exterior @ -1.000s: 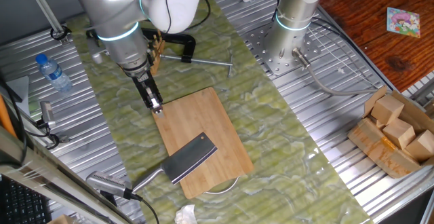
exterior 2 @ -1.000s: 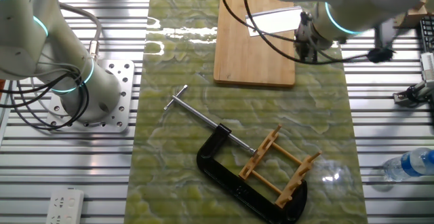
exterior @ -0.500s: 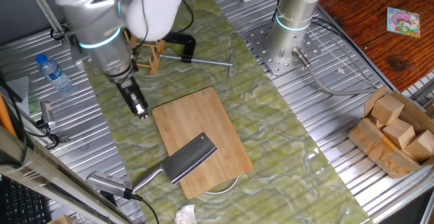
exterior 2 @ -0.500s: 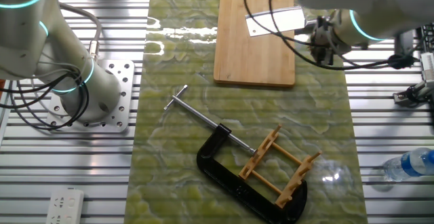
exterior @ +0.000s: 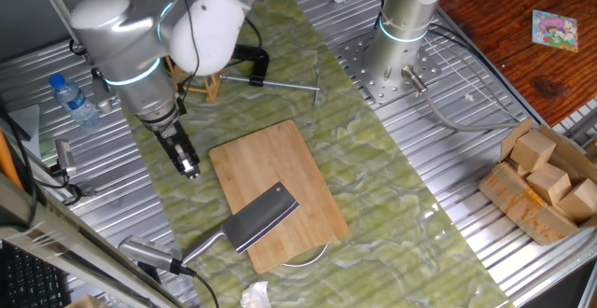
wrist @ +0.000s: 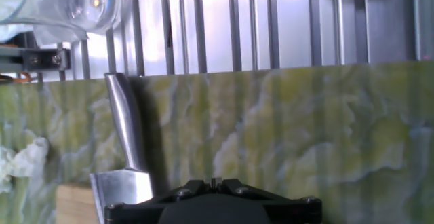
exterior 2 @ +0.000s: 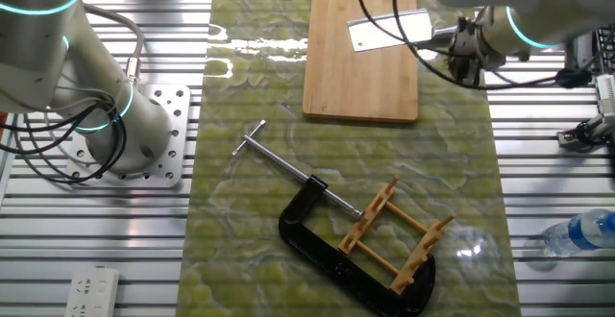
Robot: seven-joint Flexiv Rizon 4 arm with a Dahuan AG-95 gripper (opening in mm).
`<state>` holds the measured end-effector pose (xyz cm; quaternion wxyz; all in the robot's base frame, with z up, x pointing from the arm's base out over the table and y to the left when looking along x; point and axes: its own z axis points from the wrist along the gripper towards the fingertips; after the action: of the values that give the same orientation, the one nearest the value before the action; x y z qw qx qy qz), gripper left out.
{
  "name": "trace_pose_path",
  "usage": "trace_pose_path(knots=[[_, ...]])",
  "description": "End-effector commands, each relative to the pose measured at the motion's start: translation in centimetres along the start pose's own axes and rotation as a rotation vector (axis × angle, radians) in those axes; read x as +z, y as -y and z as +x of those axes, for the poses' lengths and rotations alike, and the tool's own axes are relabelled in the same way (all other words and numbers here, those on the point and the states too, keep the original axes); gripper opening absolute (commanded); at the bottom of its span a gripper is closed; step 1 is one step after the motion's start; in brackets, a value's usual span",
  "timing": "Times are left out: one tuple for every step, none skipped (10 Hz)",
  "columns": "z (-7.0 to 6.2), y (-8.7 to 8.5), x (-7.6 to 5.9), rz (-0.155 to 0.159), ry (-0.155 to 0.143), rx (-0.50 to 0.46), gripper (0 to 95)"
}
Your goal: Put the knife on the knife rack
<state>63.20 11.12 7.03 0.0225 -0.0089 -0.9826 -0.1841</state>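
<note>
The knife point(exterior: 261, 217), a cleaver with a dark grey blade and silver handle, lies flat on the near end of the bamboo cutting board point(exterior: 280, 163), its handle off the board's left edge. It also shows in the other fixed view point(exterior 2: 389, 31) and in the hand view point(wrist: 126, 129). The wooden knife rack point(exterior 2: 394, 235) stands inside the black C-clamp point(exterior 2: 332, 259); in one fixed view the rack point(exterior: 207, 82) is partly hidden behind the arm. My gripper point(exterior: 189, 169) is shut and empty. It hangs over the green mat left of the board, apart from the knife.
A water bottle point(exterior: 73, 100) lies on the slatted table at the left. A second arm's base point(exterior: 403, 30) stands at the back. A box of wooden blocks point(exterior: 546, 182) sits at the right. Crumpled paper point(exterior: 254, 297) lies near the front edge.
My gripper has moved left, off the cutting board's far corner to over the mat beside the board. The knife, rack and clamp have not moved.
</note>
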Motion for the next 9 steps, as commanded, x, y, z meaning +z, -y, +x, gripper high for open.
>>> trace_pose_path(knots=[[0.38, -0.08, -0.15, 0.012, -0.012, -0.003, 0.0], [0.38, -0.08, -0.15, 0.011, -0.013, -0.007, 0.0], [0.38, -0.08, -0.15, 0.012, -0.018, -0.013, 0.0], [0.38, -0.08, -0.15, 0.009, -0.03, -0.015, 0.0], [0.38, -0.08, -0.15, 0.008, -0.057, -0.019, 0.0], [0.38, -0.08, -0.15, 0.007, -0.07, -0.034, 0.0], [0.38, -0.08, -0.15, 0.005, -0.084, -0.05, 0.0], [0.38, -0.08, -0.15, 0.004, -0.095, -0.076, 0.0], [0.38, -0.08, -0.15, 0.0, -0.097, -0.089, 0.0]])
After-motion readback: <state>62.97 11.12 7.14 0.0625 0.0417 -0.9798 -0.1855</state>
